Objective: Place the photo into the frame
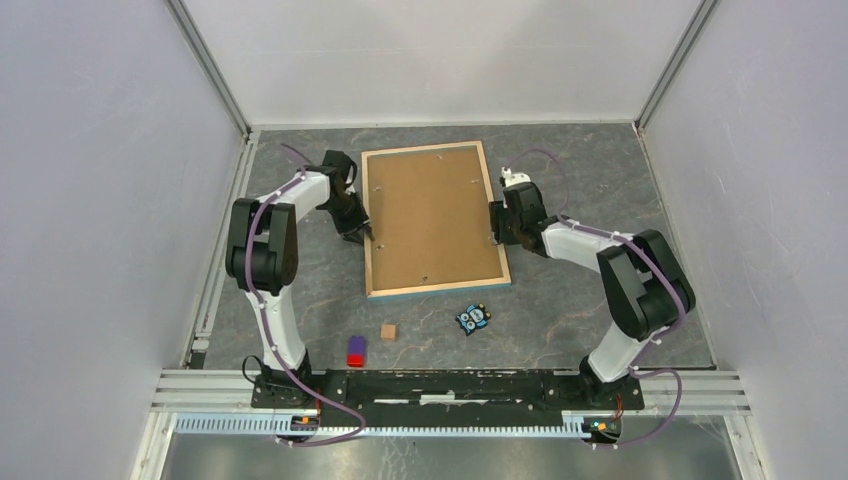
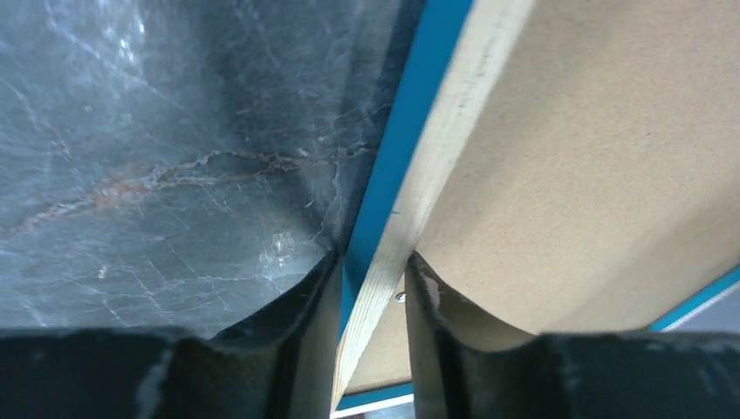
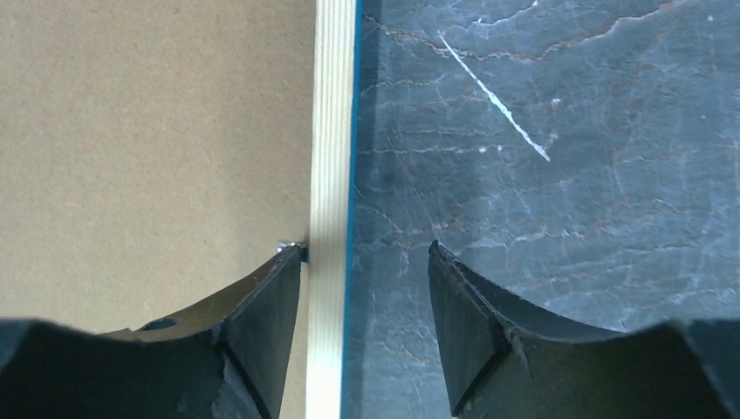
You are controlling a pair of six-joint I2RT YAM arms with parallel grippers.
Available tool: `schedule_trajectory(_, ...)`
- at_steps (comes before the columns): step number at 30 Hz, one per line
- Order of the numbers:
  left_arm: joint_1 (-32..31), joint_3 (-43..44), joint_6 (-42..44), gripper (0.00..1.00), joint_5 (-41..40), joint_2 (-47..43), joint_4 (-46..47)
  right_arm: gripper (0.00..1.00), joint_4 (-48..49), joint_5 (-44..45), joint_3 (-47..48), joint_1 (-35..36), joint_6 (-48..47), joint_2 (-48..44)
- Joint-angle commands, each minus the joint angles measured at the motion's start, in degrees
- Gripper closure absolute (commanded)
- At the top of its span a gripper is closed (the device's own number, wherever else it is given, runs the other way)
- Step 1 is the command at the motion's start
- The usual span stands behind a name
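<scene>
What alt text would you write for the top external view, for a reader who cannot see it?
A large rectangular picture frame with a light wooden rim lies face down on a dark stone-patterned table, brown backing board up. The left gripper and right gripper sit at its long sides.

The frame (image 1: 440, 287) lies face down, so its front is hidden; only a thin blue strip shows along the rim. The brown backing board (image 1: 430, 215) covers everything inside it, and whether the photo lies beneath cannot be told. From above, the left gripper (image 1: 358, 232) hides its own fingertips. Its wrist camera crops the frame and does not settle whether the fingers (image 2: 318, 305) press the rim or merely flank it. A blue-black figure (image 1: 473, 318), a brown cube (image 1: 388, 331) and a red-purple block (image 1: 356, 351) lie on the table near the frame.
</scene>
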Motion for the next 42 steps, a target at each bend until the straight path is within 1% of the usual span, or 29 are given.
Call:
schedule_trajectory(1, -1.4, 2.6, 9.2, 0.64, -12.7, 3.2, -1.9, 0.36, 3.0, -0.9, -2.3, -0.1, -2.5, -6.8)
schedule_trajectory(2, -1.9, 3.1, 10.0, 0.68, -14.9, 3.6, -2.8, 0.34, 4.7, -0.8, -3.7, -0.2, -2.5, -8.6)
schedule_trajectory(4, -3.1, 3.6, 11.3, 0.77, -16.1, 4.0, -3.4, 0.28, 8.5, 0.4, -6.3, -0.2, -2.5, -11.8)
schedule_trajectory(5, -3.6, 3.8, 12.0, 0.81, -16.5, 3.8, -3.4, 0.23, 9.8, 1.7, -6.8, -0.1, -2.6, -13.0)
schedule_trajectory(7, -5.2, 4.1, 13.5, 0.86, -19.4, 3.0, -3.7, 0.13, 11.1, 5.6, -6.2, -0.2, -2.1, -14.4)
schedule_trajectory(8, -6.0, 4.1, 14.3, 0.88, -20.8, 2.5, -3.8, 0.1, 11.5, 6.8, -5.4, -0.4, -1.8, -14.4)
schedule_trajectory(10, -7.1, 4.2, 15.6, 0.94, -23.2, 1.7, -3.9, 0.08, 11.7, 4.3, -2.4, -1.1, -1.6, -12.8)
schedule_trajectory(12, -7.7, 4.5, 16.2, 0.97, -23.8, 1.1, -4.0, 0.08, 8.4, 1.9, 3.4, -1.5, -0.8, -10.0)
schedule_trajectory(15, -8.8, 4.6, 16.9, 0.98, -23.4, 0.0, -4.2, 0.09, 6.5, -0.3, 9.4, -1.6, -0.6, -5.5)
schedule_trajectory(18, -10.8, 4.6, 16.9, 0.98, -23.3, -0.7, -4.2, 0.08, 4.8, 0.4, 14.2, -1.6, -1.1, -0.6)
schedule_trajectory(21, -12.7, 5.0, 16.5, 0.98, -22.8, -0.3, -5.1, 0.03, -1.8, 3.0, 21.7, -2.1, -1.0, 6.4)
schedule_trajectory(23, -13.5, 5.2, 15.9, 0.98, -21.6, 0.0, -5.4, 0.03, -6.7, 3.3, 27.9, -2.2, -1.0, 11.3)
schedule_trajectory(25, -14.3, 5.5, 15.6, 0.98, -20.1, 0.4, -5.5, 0.03, -7.9, 3.1, 31.8, -2.3, -0.9, 14.4)
schedule_trajectory(29, -15.9, 5.4, 14.8, 0.98, -19.1, 0.5, -5.4, 0.04, -7.6, 6.4, 33.4, -2.3, 1.8, 18.4)
schedule_trajectory(33, -16.4, 4.2, 14.0, 0.98, -17.4, 0.1, -5.2, 0.07, -9.5, 7.1, 37.0, -2.3, 4.0, 21.9)
schedule_trajectory(35, -16.4, 3.5, 13.8, 0.98, -17.7, -0.4, -5.0, 0.07, -9.9, 7.8, 37.2, -2.4, 3.4, 22.2)
schedule_trajectory(38, -16.4, 5.0, 13.0, 0.98, -17.4, -0.1, -7.4, 0.06, -9.5, 10.6, 36.2, -2.3, 2.1, 22.0)
schedule_trajectory(42, -16.4, 5.6, 10.1, 0.98, -15.8, 1.5, -8.8, 0.07, -10.3, 12.7, 35.5, -2.7, 2.8, 22.1)
